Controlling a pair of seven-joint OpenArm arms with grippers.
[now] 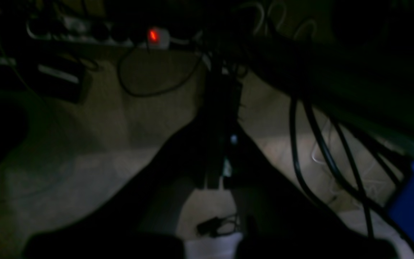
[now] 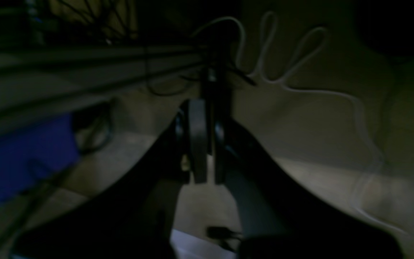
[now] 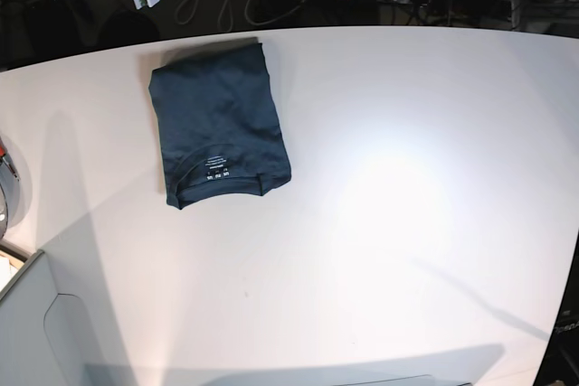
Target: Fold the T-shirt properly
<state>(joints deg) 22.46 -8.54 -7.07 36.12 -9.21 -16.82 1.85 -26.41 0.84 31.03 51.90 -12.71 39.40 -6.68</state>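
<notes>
The navy T-shirt (image 3: pixel 220 124) lies folded into a rectangle on the white table (image 3: pixel 407 205), upper left of the base view, neck label nearest. Beyond the table's far edge, both the left gripper (image 1: pixel 216 180) and right gripper (image 2: pixel 201 176) are clenched, empty, over the floor.

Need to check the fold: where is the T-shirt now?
In the base view, the T-shirt lies folded on the white table, toward its far left side, neck label facing up.

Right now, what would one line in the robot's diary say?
dark navy-blue cotton T-shirt: folded rectangle, label showing | white table: shirt on far-left part | left gripper: shut, empty | right gripper: shut, empty
</notes>
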